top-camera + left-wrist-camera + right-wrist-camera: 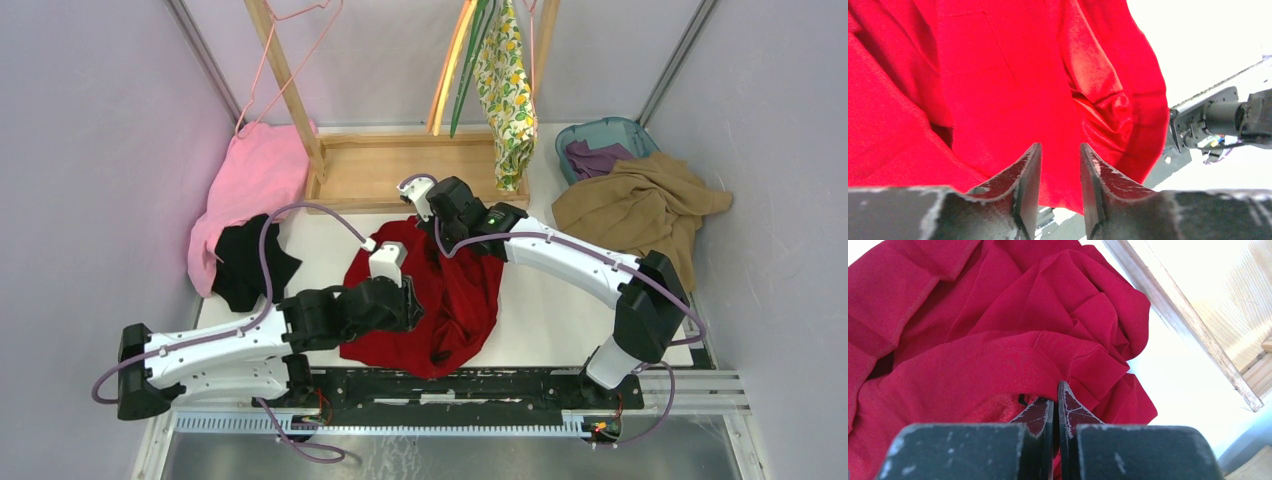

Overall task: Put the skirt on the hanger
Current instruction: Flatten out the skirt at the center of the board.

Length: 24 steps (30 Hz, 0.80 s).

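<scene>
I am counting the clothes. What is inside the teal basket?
A purple cloth lies inside the basket. The tan garment covers its near edge, so that part, and anything under the purple cloth, cannot be seen.

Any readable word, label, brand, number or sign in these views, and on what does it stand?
None: no word, number or logo can be read in any view. The lemon-printed cream skirt carries only a pattern; the plain red garment, the wooden rack base and the teal plastic basket show no lettering.
</scene>
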Each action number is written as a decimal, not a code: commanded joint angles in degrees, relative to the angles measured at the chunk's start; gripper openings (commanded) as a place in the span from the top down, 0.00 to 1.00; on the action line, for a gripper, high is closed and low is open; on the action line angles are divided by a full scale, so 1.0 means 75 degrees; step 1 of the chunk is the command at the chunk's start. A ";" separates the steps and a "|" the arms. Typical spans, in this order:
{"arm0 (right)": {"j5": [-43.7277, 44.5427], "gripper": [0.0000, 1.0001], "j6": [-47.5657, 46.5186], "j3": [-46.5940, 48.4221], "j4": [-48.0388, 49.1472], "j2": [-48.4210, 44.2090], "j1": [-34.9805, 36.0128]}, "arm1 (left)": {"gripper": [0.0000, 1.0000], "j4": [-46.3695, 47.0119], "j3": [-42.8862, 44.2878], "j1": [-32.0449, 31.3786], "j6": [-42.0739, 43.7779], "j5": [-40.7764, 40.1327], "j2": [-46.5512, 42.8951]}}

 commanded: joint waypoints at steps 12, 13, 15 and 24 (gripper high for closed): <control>-0.0132 0.99 0.0147 0.0244 0.0286 -0.0244 -0.0103 | 0.30 -0.1617 0.1355 -0.2939 -0.2786 -0.0986 0.1161; -0.0160 0.99 0.0150 0.0233 0.0286 -0.0263 -0.0114 | 0.23 -0.1674 0.1405 -0.3084 -0.2938 -0.1054 0.1309; -0.0170 0.99 0.0170 0.0193 0.0308 -0.0311 -0.0126 | 0.18 -0.1874 0.1503 -0.3227 -0.3165 -0.1164 0.1598; -0.0279 0.99 0.0195 -0.0007 0.0321 -0.0593 -0.0174 | 0.04 -0.1987 0.1248 -0.3176 -0.3693 -0.1998 0.1521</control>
